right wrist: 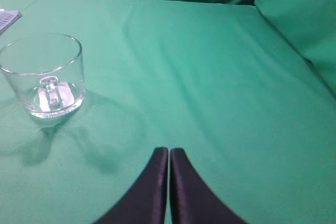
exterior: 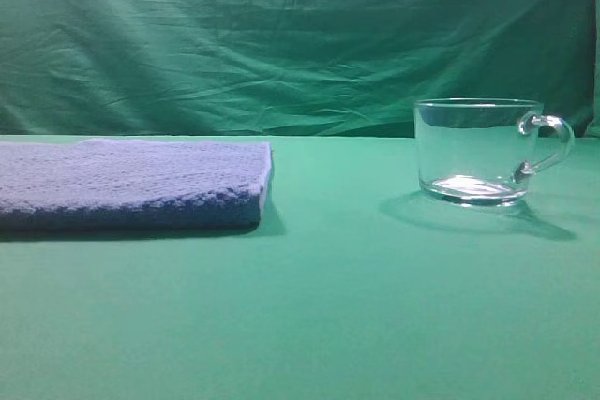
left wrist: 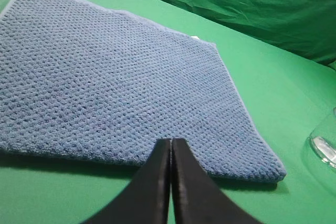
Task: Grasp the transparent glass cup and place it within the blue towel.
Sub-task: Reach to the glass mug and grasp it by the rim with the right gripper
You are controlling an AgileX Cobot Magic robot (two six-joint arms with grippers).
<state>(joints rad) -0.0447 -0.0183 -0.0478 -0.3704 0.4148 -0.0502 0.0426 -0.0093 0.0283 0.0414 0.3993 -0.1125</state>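
Both claws, left [left wrist: 170,148] and right [right wrist: 168,156], are pinched closed, empty; the slick glass cup [right wrist: 43,74], upper right, could tip if nudged before reaching the towel [left wrist: 121,82].

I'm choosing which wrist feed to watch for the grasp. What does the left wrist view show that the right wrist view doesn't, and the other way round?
Only the left wrist view shows the blue towel nearly whole, lying flat with nothing on it, and the left gripper, its tips pressed together near the towel's front edge. Only the right wrist view shows the transparent glass cup whole, upright and empty, handle facing the camera, and the right gripper, also shut and holding nothing, well short of the cup. Both share the green cloth, plus a sliver of the other's object at the frame edge.
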